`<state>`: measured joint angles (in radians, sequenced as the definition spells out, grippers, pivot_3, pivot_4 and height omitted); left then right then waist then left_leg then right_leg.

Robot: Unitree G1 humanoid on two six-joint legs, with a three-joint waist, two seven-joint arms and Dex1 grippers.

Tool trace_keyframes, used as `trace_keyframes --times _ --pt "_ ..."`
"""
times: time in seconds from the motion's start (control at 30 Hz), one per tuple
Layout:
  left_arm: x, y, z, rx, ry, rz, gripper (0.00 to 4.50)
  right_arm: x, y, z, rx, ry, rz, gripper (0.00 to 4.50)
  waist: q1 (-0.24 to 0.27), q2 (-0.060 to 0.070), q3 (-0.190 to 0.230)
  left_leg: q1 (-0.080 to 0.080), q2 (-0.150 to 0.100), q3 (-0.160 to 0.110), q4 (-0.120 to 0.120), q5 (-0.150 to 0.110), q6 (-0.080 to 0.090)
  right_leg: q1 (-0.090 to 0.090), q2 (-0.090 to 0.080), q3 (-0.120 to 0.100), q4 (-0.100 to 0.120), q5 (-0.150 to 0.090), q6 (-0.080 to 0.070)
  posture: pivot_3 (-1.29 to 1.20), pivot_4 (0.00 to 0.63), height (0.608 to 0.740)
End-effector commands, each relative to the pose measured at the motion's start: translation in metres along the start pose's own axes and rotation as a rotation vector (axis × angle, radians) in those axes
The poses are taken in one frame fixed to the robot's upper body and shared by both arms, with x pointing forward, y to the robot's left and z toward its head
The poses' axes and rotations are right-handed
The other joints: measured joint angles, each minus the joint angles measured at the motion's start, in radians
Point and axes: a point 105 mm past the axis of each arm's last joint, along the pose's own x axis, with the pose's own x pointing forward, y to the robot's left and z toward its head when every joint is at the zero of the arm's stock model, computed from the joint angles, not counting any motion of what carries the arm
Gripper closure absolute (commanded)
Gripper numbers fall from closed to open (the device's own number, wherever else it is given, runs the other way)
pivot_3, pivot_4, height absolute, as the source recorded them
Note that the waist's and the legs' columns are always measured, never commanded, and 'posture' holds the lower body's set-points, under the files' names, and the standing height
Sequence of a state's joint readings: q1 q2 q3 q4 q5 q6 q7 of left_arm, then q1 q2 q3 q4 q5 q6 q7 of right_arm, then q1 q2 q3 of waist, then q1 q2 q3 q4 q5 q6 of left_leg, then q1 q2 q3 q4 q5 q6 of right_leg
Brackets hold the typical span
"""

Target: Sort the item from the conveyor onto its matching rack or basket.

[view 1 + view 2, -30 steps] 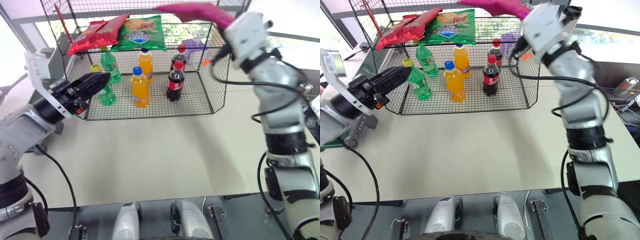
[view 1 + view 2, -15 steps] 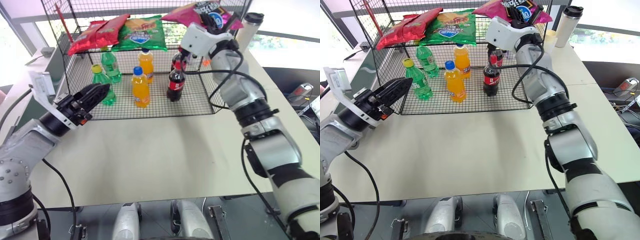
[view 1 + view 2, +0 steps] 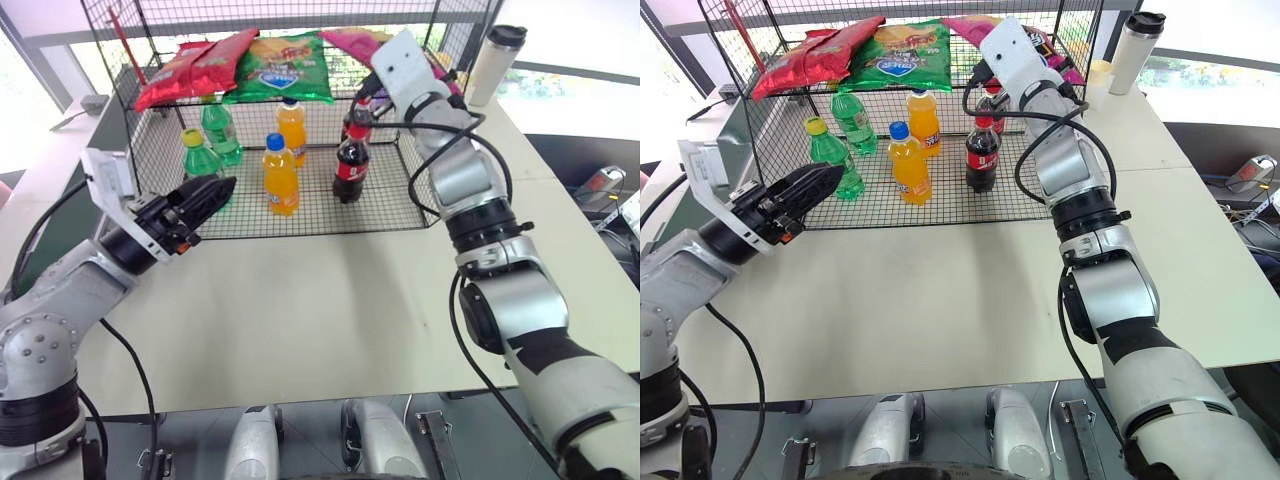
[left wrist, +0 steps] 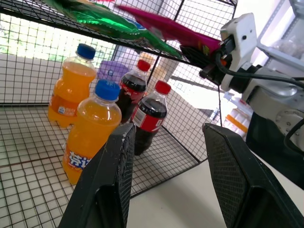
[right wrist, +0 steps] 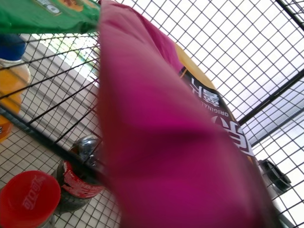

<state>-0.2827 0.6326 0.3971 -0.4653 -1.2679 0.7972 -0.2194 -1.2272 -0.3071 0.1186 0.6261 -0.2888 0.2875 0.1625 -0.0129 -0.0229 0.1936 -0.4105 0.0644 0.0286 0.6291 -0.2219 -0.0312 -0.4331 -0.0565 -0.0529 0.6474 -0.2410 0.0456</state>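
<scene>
Your right gripper [image 3: 440, 62] is reaching over the upper shelf at the right end of the wire rack [image 3: 420, 200], and its fingers are hidden behind the white wrist housing, so you cannot tell whether they are parted or gripping. The magenta-pink crisp bag [image 3: 352, 42] is lying on that upper shelf beside the green snack bag [image 3: 283, 66], with much of it covered by the wrist; in the right wrist view it is filling the foreground as a blur [image 5: 161, 142], with only a strip of white lettering readable. It is probably resting on the mesh, though contact with the fingers is unclear.

Your left gripper [image 3: 205, 195] is hovering in front of the rack's left side, its two fingers [image 4: 111, 185] standing apart with nothing between them. On the lower floor, orange bottles [image 3: 281, 175], cola bottles [image 3: 350, 165] and green bottles [image 3: 205, 170] are standing upright. A purple object behind the colas is too obscured to identify. A tumbler [image 3: 497, 62] is standing on the table [image 3: 320, 300] just outside the rack.
</scene>
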Motion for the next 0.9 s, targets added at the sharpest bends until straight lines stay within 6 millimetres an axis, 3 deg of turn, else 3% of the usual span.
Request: trace_keyframes --times 0.03,0.13,0.3,0.4,0.57,0.9 --pt "0.002 -0.008 0.008 0.035 -0.03 -0.018 2.18 -0.001 -0.001 0.022 0.005 -0.062 0.023 1.46 -0.001 0.0 0.0 0.0 0.0 0.0 0.0 0.0 0.0 0.0 0.0 0.0 0.0 0.0 0.0 0.0 0.15 0.74" --pt "0.003 -0.008 0.007 0.035 -0.029 -0.011 2.18 -0.002 0.004 0.033 0.018 -0.098 0.068 0.06 -0.008 0.0 0.0 0.001 0.0 0.0 0.0 0.0 0.0 0.0 0.001 0.0 0.0 0.0 0.0 0.0 0.15 0.74" --pt "0.004 -0.008 0.006 0.036 -0.026 -0.005 2.18 -0.003 0.001 0.047 0.064 -0.13 0.117 0.06 -0.004 0.0 0.0 0.002 0.002 -0.001 -0.001 0.0 0.0 0.0 0.003 0.0 0.001 0.0 0.0 0.0 0.15 0.74" --pt "0.004 -0.008 0.005 0.037 -0.024 -0.001 2.18 -0.006 0.001 0.058 0.196 -0.163 0.205 0.06 -0.001 0.0 0.0 0.001 0.002 -0.001 -0.001 0.0 0.0 0.0 0.003 0.0 0.0 0.0 0.0 0.0 0.15 0.74" --pt "0.005 -0.007 0.003 0.036 -0.021 0.007 2.18 -0.01 0.002 0.06 0.327 -0.161 0.291 0.06 0.002 0.0 0.0 0.0 0.002 -0.001 -0.001 0.0 0.0 0.0 0.003 0.0 0.0 0.0 0.0 0.0 0.15 0.74" --pt "0.004 -0.004 0.0 0.035 -0.012 0.025 2.18 -0.037 0.001 0.074 0.318 -0.296 0.446 0.06 0.001 0.001 0.0 0.0 0.002 -0.001 -0.001 0.0 0.0 -0.001 0.003 0.0 0.0 0.0 0.0 0.0 0.15 0.74"
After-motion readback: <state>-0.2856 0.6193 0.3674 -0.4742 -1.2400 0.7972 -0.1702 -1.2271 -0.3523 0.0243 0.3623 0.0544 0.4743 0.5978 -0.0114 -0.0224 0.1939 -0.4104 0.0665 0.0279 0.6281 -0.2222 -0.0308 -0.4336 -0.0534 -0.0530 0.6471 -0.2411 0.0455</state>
